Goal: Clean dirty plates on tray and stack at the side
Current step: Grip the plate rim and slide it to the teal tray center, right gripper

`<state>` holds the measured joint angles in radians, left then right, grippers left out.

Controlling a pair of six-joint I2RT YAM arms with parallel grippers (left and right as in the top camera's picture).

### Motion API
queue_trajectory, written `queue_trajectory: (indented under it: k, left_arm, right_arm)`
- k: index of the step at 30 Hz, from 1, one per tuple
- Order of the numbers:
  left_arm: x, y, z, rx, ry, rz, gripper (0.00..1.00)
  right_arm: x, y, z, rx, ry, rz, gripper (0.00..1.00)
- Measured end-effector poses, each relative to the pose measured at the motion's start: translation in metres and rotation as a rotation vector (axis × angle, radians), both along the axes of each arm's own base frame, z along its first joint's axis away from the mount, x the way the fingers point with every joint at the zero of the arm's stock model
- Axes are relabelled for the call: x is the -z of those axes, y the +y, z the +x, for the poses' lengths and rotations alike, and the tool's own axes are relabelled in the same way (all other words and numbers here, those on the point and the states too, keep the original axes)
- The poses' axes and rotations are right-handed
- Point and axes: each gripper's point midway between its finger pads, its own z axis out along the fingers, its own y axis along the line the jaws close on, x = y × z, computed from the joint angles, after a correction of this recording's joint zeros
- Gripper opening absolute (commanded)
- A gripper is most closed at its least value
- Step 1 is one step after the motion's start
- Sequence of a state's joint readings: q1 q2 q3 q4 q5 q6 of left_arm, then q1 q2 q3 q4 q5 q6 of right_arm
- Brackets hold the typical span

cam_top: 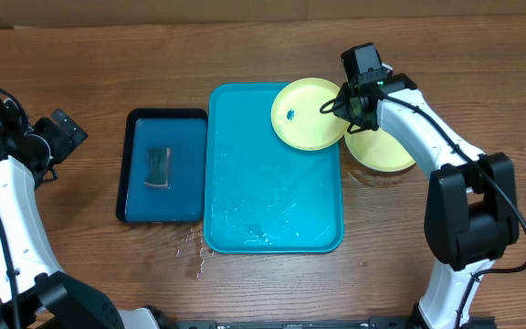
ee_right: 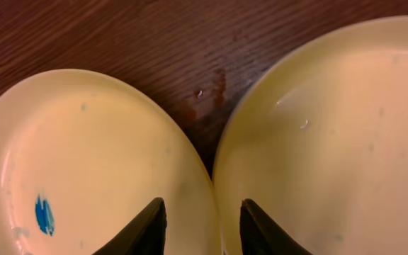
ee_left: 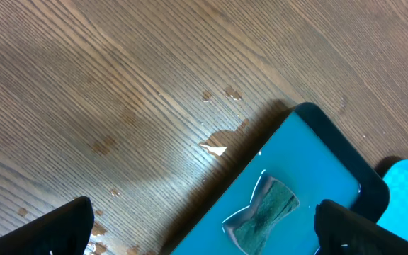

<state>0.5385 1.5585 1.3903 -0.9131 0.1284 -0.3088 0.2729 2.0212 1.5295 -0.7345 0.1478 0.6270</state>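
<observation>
Wooden table point(cam_top: 245, 46), wet in places: water drops point(cam_top: 194, 249) by the near left corner of the turquoise tray point(cam_top: 272, 196). Just left of that tray, side by side with it: dark-blue tray point(cam_top: 135, 196), black rim, wet inside, with a grey-green sponge point(cam_top: 157, 166) pinched in the middle like a bow. Left gripper point(cam_top: 60, 135) out on the far left, well apart from both trays, jaws spread wide, nothing between them. Nothing over the plates except the right arm point(cam_top: 409, 119), reaching in from the right. Smeared plate point(cam_top: 309, 114): pale yellow-green, round, shallow, small blue smear point(ee_right: 43, 214) left of centre, sitting over the far right corner of the turquoise tray and overhanging its far and right rims. Second plate point(cam_top: 386, 153): same colour, no smear seen, on the bare table just right of the tray, partly under the right arm. Edges of the two plates meeting or overlapping, hard to say which. Right gripper point(ee_right: 204, 228) down at that meeting point, jaws narrowed, one finger over each plate's edge; cannot tell whether pinching a rim or only straddling. Both plates face up, round, so no long axis. Turquoise tray: rounded corners, raised rim, wet film inside, long axis running near to far.
</observation>
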Motion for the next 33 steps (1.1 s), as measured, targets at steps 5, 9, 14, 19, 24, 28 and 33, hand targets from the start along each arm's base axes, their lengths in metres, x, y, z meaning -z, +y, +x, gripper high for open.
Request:
queue_trajectory:
  k: [5, 9, 14, 19, 24, 28, 33]
  left_arm:
    - [0.000, 0.000, 0.000, 0.000, 0.000, 0.000, 1.00]
    - [0.000, 0.000, 0.000, 0.000, 0.000, 0.000, 1.00]
    - [0.000, 0.000, 0.000, 0.000, 0.000, 0.000, 1.00]
    - [0.000, 0.000, 0.000, 0.000, 0.000, 0.000, 1.00]
    - [0.000, 0.000, 0.000, 0.000, 0.000, 0.000, 1.00]
    - [0.000, 0.000, 0.000, 0.000, 0.000, 0.000, 1.00]
    - [0.000, 0.000, 0.000, 0.000, 0.000, 0.000, 1.00]
  right_arm:
    - [0.003, -0.002, -0.004, 0.004, 0.019, -0.013, 0.29]
    - [0.009, -0.002, -0.010, -0.001, 0.035, -0.019, 0.29]
    - [0.022, 0.000, -0.019, -0.012, 0.058, -0.026, 0.26]
    - [0.026, 0.001, -0.020, -0.019, 0.055, -0.026, 0.04]
    - [0.025, 0.005, -0.018, -0.021, 0.048, -0.002, 0.04]
    - [0.026, 0.013, -0.020, -0.038, 0.059, 0.037, 0.04]
    - [0.027, 0.026, -0.026, -0.068, 0.088, 0.102, 0.04]
